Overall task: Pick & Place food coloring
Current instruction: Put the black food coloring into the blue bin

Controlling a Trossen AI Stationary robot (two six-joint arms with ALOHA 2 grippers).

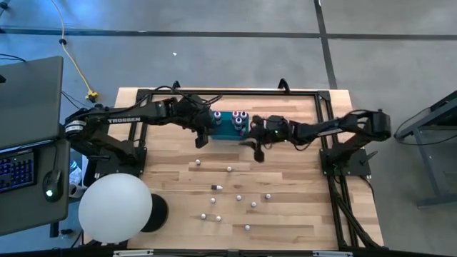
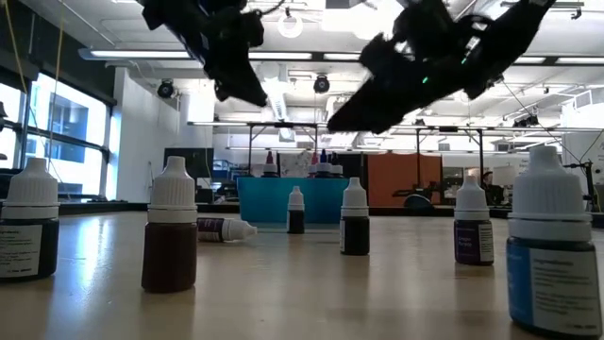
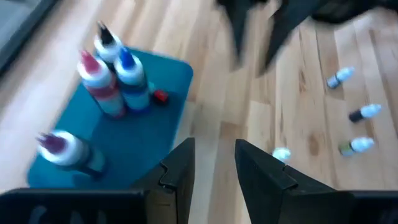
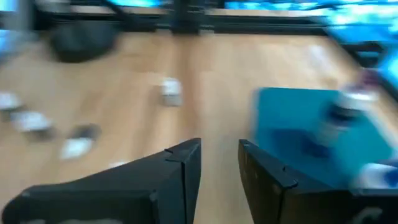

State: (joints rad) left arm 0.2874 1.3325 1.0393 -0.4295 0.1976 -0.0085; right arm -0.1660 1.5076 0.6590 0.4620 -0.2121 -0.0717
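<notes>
Both grippers hang above the wooden table (image 1: pixel 285 178), either side of the teal box (image 1: pixel 227 128), each released and empty: left gripper (image 1: pixel 201 140) at nine o'clock, right gripper (image 1: pixel 257 151) at four. Food coloring bottles (image 1: pixel 238 115) stand in the box; others (image 1: pixel 230 169) are scattered toward six o'clock.

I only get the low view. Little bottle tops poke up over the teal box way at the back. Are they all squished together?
Observer: No. From above, the white-capped little bottles stand within the teal rectangular box outline with one alone toward the left end and the others bunched toward the right end.
Operator: Is the left gripper holding a bottle?
Observer: No. In its wrist view the left gripper is open, with nothing between its fingers.
Operator: And the other one?
Observer: The right gripper is open and empty too, beside the box.
</notes>
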